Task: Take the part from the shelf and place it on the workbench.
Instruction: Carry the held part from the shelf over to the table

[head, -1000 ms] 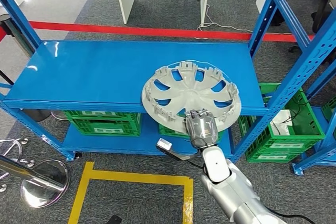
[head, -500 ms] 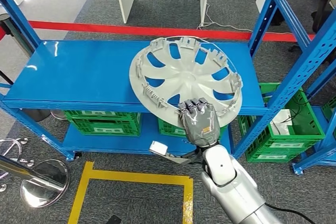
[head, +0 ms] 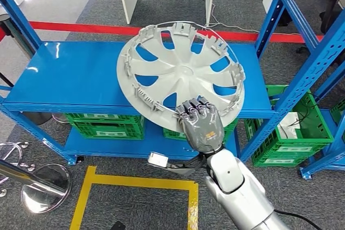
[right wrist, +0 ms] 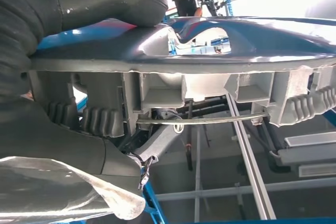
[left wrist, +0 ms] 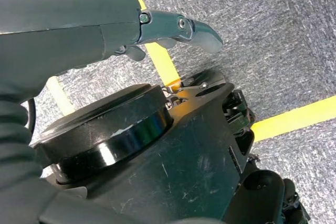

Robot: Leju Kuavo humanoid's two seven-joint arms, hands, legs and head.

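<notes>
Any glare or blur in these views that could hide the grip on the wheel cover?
Head view: sharp, evenly lit, right robot hand clearly on the wheel cover rim. Right wrist view: blown-out backlight along one edge, cover dark. Left wrist view: sharp.

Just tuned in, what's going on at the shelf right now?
The robot's right hand grips the near rim of a grey wheel cover and holds it tilted up above the blue shelf, far edge raised. The right wrist view shows the fingers clamped on the rim. The left hand hangs over the floor, holding nothing. The part has not reached any workbench yet.
</notes>
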